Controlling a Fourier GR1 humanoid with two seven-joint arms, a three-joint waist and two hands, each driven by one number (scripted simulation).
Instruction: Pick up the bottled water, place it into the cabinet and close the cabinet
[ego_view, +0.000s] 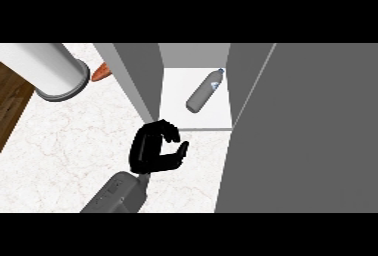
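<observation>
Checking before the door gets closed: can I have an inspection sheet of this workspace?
Surface: white marbled counter.
Job's things: bottled water lying on its side on the white shelf inside the open grey cabinet.
Clutter: white cylinder with an orange item beside it, top left.
Robot hands: left robot hand in front of the cabinet, fingers curled, holding nothing; right robot hand not in view.
Cables: nothing seen.
Surroundings: dark wood past the counter's left edge.
</observation>
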